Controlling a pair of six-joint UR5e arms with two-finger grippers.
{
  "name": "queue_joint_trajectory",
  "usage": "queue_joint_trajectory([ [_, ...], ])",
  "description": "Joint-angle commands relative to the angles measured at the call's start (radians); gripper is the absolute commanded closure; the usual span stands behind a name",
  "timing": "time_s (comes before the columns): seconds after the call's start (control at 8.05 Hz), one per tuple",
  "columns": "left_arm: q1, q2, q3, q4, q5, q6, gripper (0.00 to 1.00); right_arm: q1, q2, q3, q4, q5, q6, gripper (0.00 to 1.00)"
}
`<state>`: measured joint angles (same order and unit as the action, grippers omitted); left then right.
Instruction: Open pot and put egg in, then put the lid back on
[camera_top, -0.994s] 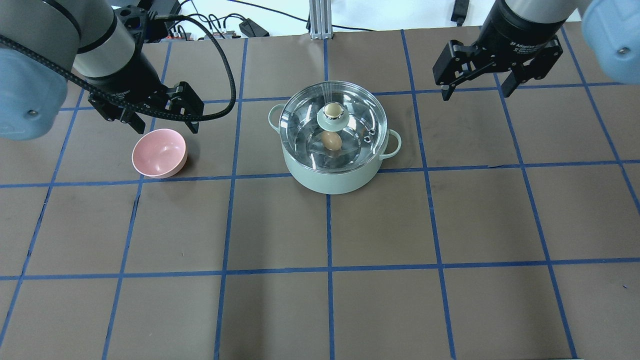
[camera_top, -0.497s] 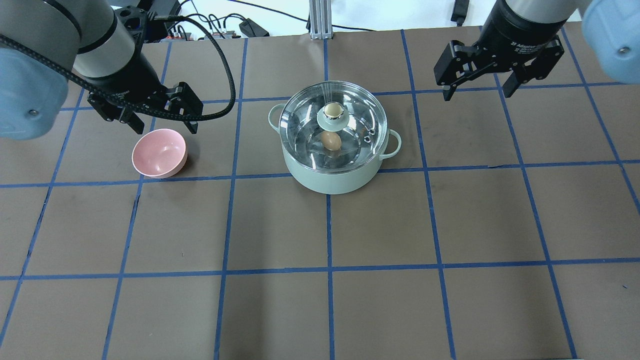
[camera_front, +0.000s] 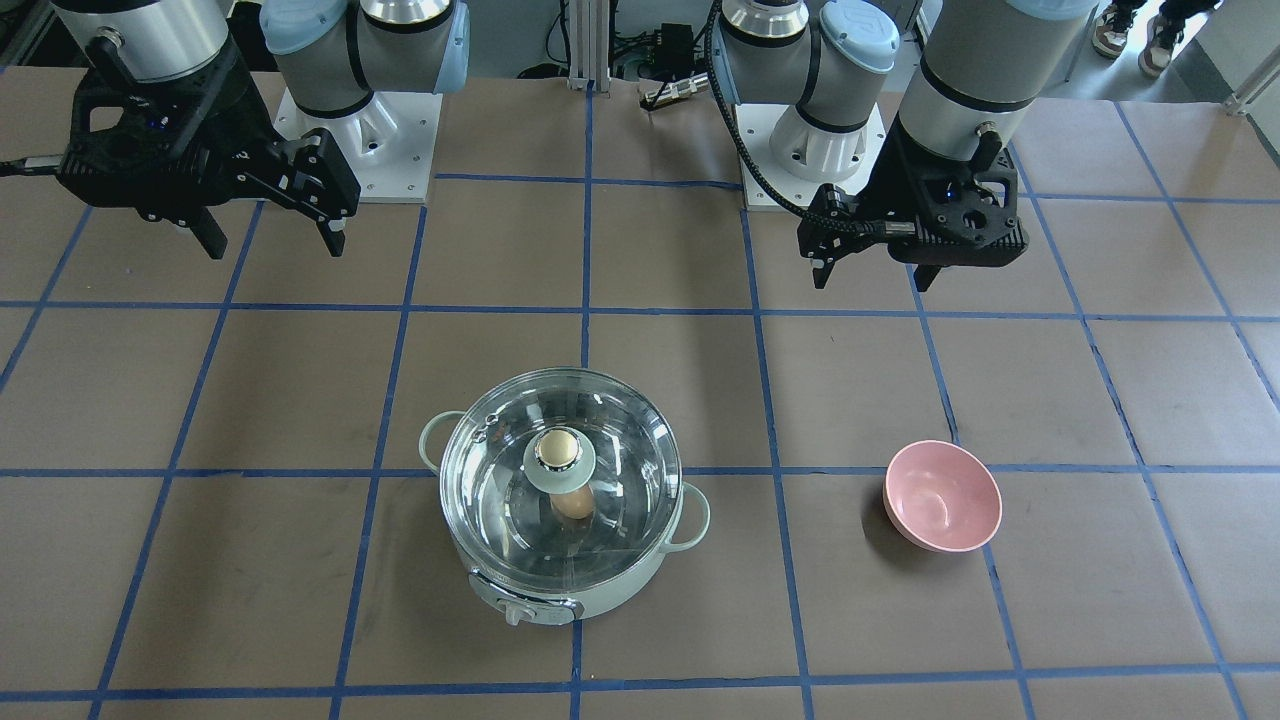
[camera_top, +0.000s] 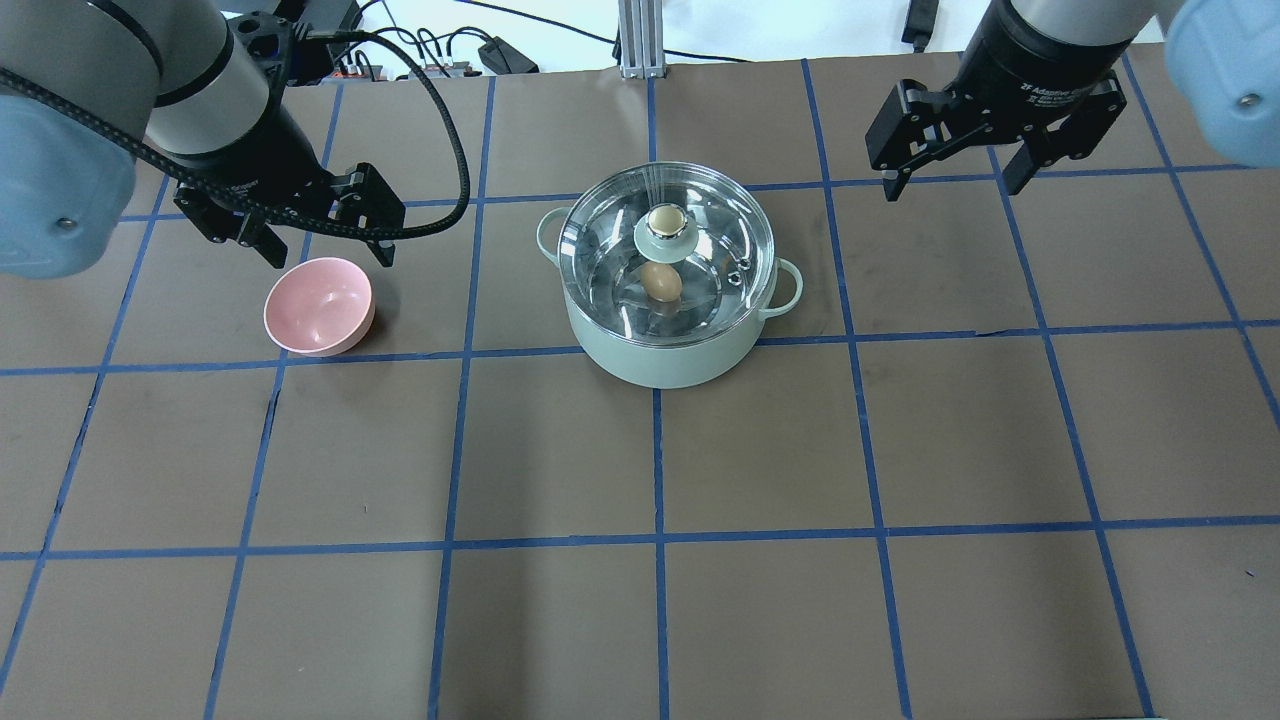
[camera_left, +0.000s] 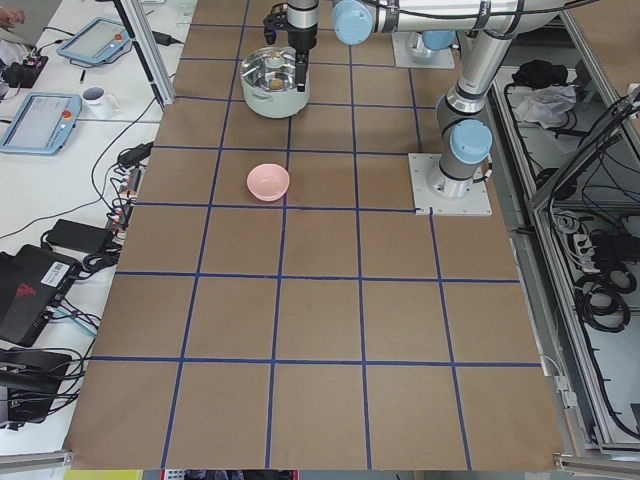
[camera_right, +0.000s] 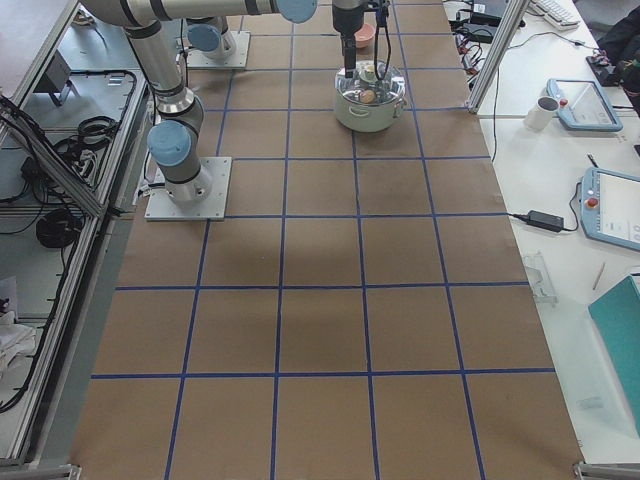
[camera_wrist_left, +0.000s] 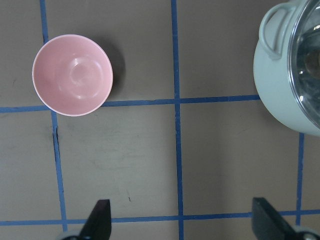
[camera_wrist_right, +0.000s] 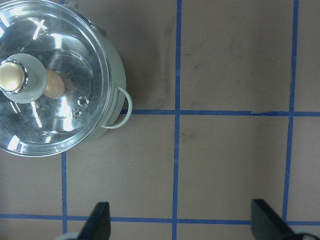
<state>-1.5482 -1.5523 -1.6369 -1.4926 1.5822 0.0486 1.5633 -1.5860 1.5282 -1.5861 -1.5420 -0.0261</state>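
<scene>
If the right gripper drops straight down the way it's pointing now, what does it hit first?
Probably the bare table. The right gripper points down with jaws open over plain brown paper, and the pot sits off to one side, outside that line.

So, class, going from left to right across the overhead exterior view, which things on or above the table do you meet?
pink bowl → pot → right gripper
</scene>
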Motion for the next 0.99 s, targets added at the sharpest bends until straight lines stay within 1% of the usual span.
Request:
queue_joint_trajectory([
  [0.0, 0.003, 0.0, -0.001, 0.0, 0.001, 0.0, 0.0, 0.0, 0.0, -0.002, 0.0, 0.0, 0.0, 0.0],
  [0.87, 0.007, -0.002, -0.001, 0.0, 0.001, 0.007, 0.0, 0.001, -0.011, -0.006, 0.018, -0.001, 0.0, 0.0],
])
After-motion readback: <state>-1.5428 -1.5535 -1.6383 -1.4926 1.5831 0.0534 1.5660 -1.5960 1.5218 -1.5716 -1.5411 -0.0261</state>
